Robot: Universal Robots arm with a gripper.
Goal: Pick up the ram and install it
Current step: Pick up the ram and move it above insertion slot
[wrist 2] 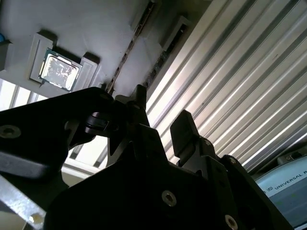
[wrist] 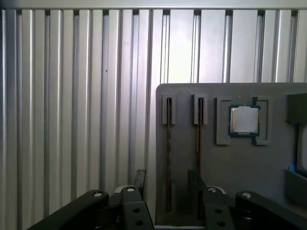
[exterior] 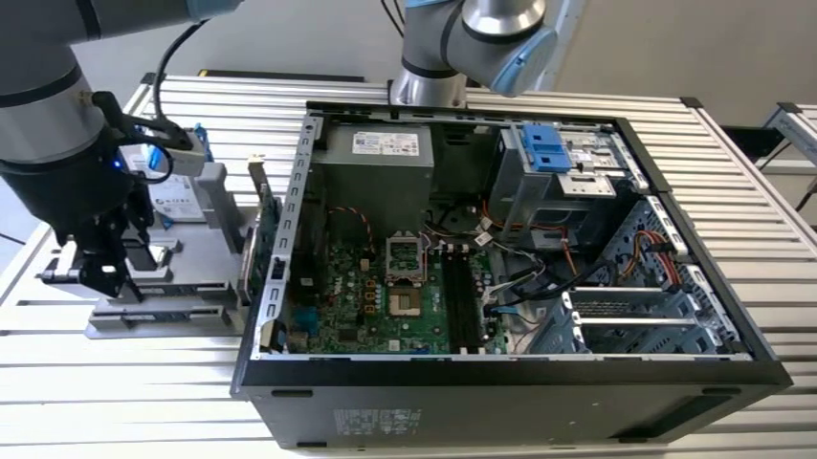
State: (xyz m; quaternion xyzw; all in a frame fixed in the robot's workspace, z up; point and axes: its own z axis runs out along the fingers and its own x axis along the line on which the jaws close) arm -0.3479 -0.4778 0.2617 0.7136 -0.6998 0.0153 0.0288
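Nearest: gripper [wrist: 167, 175] low over grey tray [wrist: 230, 172], fingers [wrist: 139, 178] apart, one each side of the ram [wrist: 168, 143]. Not clamped on anything; couldn't tell if a pad touched it. Ram stood on edge in a narrow slot of tray, seen edge-on as thin dark strip w/ brownish flecks, upper edge free. A second stick [wrist: 199, 134] stood in next slot, just beside and parallel. Beyond them a small square silver chip [wrist: 244, 120] lay flat in its own pocket. Tray sat on ribbed metal table [wrist: 72, 96]. In exterior view gripper [exterior: 109, 273] was over tray at that view's left, w/ open computer case [exterior: 511, 392] alongside toward that view's right, green board [exterior: 370, 296] exposed inside. Handling, my read: ram prob. light, stiff but thin, so wouldn't take much bending. Chips & contact edge fragile; faces smooth, could slip. Best hold looked like across the two flat faces near mid-length, upper part, pads square. Neighbour stick close, so little room for the finger on that side.
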